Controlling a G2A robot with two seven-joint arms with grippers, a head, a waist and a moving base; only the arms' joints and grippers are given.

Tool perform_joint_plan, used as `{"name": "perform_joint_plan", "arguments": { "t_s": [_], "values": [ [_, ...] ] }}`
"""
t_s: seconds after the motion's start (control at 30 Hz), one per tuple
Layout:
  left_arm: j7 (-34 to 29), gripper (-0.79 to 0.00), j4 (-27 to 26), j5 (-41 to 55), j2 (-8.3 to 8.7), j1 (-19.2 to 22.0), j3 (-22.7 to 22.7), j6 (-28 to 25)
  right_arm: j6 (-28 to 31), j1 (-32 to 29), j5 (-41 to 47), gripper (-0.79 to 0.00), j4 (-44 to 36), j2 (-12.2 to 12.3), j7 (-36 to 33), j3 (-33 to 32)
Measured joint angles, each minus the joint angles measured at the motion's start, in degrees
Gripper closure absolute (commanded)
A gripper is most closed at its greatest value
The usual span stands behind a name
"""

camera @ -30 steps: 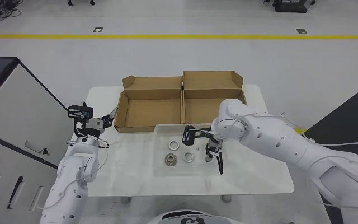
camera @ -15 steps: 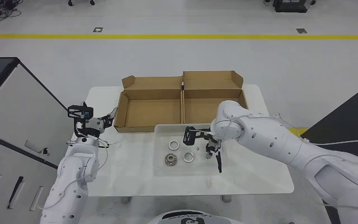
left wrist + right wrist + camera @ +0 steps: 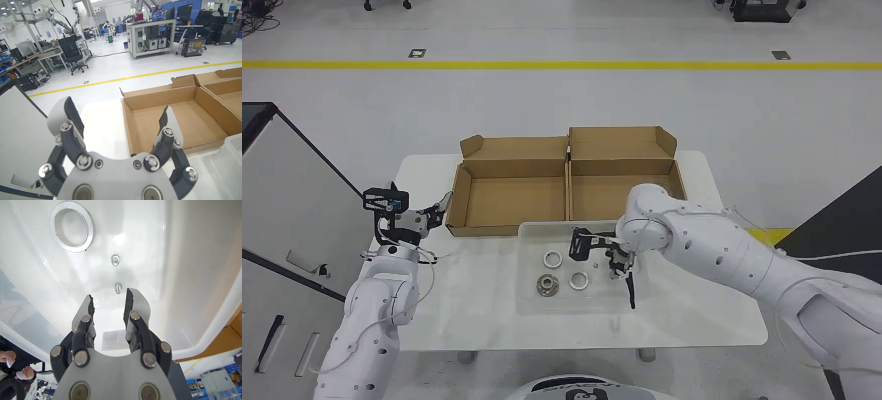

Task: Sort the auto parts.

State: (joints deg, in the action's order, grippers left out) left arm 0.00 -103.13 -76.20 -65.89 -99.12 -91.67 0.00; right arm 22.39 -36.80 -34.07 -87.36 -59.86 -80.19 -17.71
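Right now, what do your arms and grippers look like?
The left arm and right arm wear smooth white shells. The left gripper and right gripper match: silver fingers, black ribbed pads, black links with silver bolts, grey mounting plate.

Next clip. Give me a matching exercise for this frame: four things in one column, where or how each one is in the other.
Things:
1. left pincer
2. right pincer
3. left box
4. ring

States:
a. lying flat in the tray
b. open, over the tray, a bolt just past its tips
c. empty, behind the tray
d. open, holding nothing, by the table's left edge

Pairs: 1-d, 2-b, 3-c, 4-a
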Motion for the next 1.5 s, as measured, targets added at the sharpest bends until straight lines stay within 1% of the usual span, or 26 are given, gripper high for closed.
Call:
{"name": "perform_joint_plan", "arguments": {
  "t_s": [0.43,0.7,0.83,1.03,1.23,1.4,1.5],
  "values": [
    [0.0,-0.785,0.0,0.0,0.0,0.0,0.0,0.0,-1.63,-1.57,-5.16,-0.376,0.95,-0.97,4.05,0.01],
    [0.0,-0.785,0.0,0.0,0.0,0.0,0.0,0.0,-3.11,-2.18,-7.39,-0.357,1.75,-1.73,4.79,-0.17],
    [0.0,-0.785,0.0,0.0,0.0,0.0,0.0,0.0,-3.58,-2.37,-8.06,-0.326,2.27,-1.98,5.14,-0.59],
    [0.0,-0.785,0.0,0.0,0.0,0.0,0.0,0.0,-3.85,-2.91,-8.55,-0.308,3.18,-2.34,4.98,-1.01],
    [0.0,-0.785,0.0,0.0,0.0,0.0,0.0,0.0,-3.69,-3.22,-8.38,-0.256,4.14,-2.75,4.84,-1.55],
    [0.0,-0.785,0.0,0.0,0.0,0.0,0.0,0.0,-3.5,-3.48,-8.35,-0.234,4.62,-3.01,4.67,-2.01],
    [0.0,-0.785,0.0,0.0,0.0,0.0,0.0,0.0,-3.21,-3.67,-8.29,-0.206,4.89,-3.14,4.63,-2.28]
  ]
}}
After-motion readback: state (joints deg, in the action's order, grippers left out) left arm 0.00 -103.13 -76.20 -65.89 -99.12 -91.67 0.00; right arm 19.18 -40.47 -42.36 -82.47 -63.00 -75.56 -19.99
